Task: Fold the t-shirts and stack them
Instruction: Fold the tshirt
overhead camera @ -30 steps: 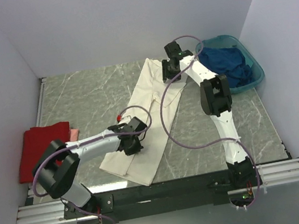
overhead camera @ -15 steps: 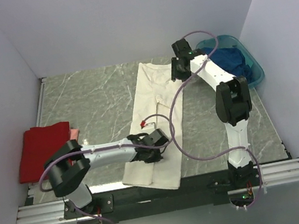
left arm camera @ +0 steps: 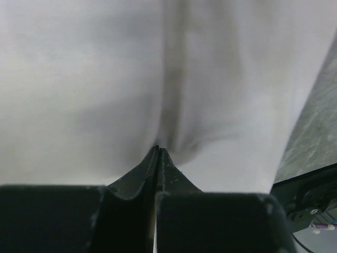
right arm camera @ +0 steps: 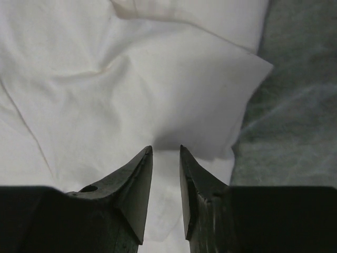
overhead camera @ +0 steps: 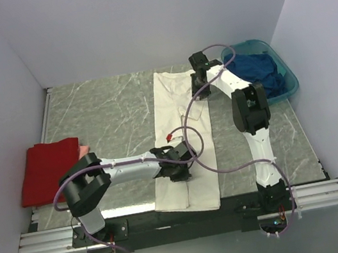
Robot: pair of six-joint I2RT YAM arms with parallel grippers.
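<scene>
The cream-white t-shirt (overhead camera: 179, 131) lies as a long narrow strip from the back of the table to its front edge. My left gripper (overhead camera: 179, 167) rests low on the strip's near half and, in the left wrist view, is shut on a pucker of the cream cloth (left arm camera: 158, 148). My right gripper (overhead camera: 198, 89) hovers at the shirt's far right sleeve; in the right wrist view its jaws (right arm camera: 165, 150) stand a narrow gap apart over the sleeve fold (right arm camera: 210, 100). A folded red t-shirt (overhead camera: 49, 169) lies at the left. The dark blue t-shirt (overhead camera: 257, 73) is bundled in the basin.
The teal basin (overhead camera: 288, 84) stands at the back right, close to the right arm's elbow. White walls enclose the grey marble table (overhead camera: 102, 112) on three sides. A purple cable loops over the cream shirt between the two arms.
My left gripper has dragged the shirt's near end rightward and toward the front edge, so the strip now lies straight. My right gripper's jaws have narrowed over the sleeve.
</scene>
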